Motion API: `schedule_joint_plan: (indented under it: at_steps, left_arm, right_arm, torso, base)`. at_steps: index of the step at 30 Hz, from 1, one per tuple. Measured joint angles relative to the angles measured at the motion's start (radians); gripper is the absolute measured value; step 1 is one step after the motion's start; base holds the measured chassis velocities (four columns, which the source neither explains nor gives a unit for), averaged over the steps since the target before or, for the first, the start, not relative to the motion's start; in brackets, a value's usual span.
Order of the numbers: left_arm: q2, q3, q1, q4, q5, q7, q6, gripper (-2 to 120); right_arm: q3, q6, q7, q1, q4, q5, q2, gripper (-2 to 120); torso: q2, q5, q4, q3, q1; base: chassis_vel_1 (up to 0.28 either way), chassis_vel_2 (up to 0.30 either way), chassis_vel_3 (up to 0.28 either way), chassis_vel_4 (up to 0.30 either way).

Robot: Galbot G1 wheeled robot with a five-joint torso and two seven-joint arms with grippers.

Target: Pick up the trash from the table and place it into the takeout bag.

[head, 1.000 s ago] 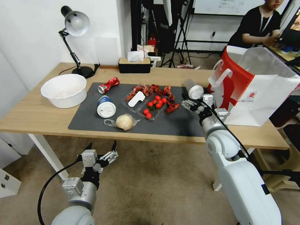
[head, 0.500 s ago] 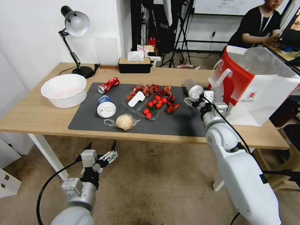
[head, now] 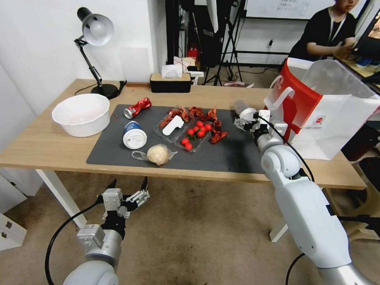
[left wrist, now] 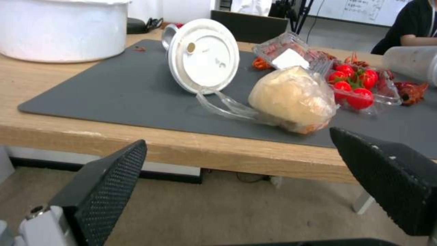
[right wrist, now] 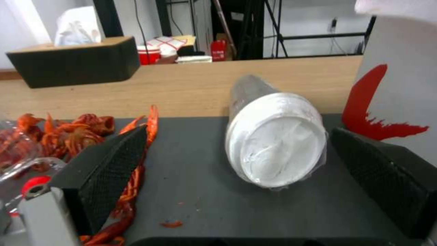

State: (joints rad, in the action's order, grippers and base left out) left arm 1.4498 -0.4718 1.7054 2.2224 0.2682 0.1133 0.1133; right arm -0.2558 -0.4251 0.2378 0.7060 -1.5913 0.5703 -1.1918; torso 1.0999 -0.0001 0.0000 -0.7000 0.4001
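Note:
The clear white-lidded cup point(head: 243, 110) lies on its side at the right end of the dark mat point(head: 222, 156), beside the red-and-white takeout bag point(head: 324, 109). My right gripper point(head: 249, 123) is open low over the mat. In the right wrist view its black pads point(right wrist: 109, 171) flank the cup's white lid point(right wrist: 275, 145) without touching it. A crushed red can point(head: 137, 108), a blue-white lidded cup point(head: 134, 135) and a bun in clear plastic point(head: 157, 154) lie on the mat's left half. My left gripper point(head: 128, 194) hangs open below the table's front edge point(head: 48, 148), facing the bun point(left wrist: 291, 99).
Clear trays with cherry tomatoes point(head: 196, 133) and red crayfish shells point(head: 199, 114) sit mid-mat. A large white bowl point(head: 81, 113) stands at the table's left, with a desk lamp point(head: 96, 31) and a black tissue box point(head: 170, 81) at the back. The bag stands close to my right gripper.
My right gripper has moved forward along the mat until its open fingers flank the clear cup's lid end. The left arm has not moved.

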Motion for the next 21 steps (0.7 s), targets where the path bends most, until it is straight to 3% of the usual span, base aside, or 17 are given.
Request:
schedule_joint_plan:
  at_steps: [21]
  left_arm:
    - [-0.007, -0.003, 0.000, -0.005, 0.004, -0.002, -0.003, 100]
  right_arm:
    - [-0.005, -0.017, -0.007, -0.064, 0.109, -0.002, -0.008, 100]
  torso:
    - [0.000, 0.0001, 0.0000, 0.000, 0.000]
  base:
    - [0.000, 0.000, 0.000, 0.000]
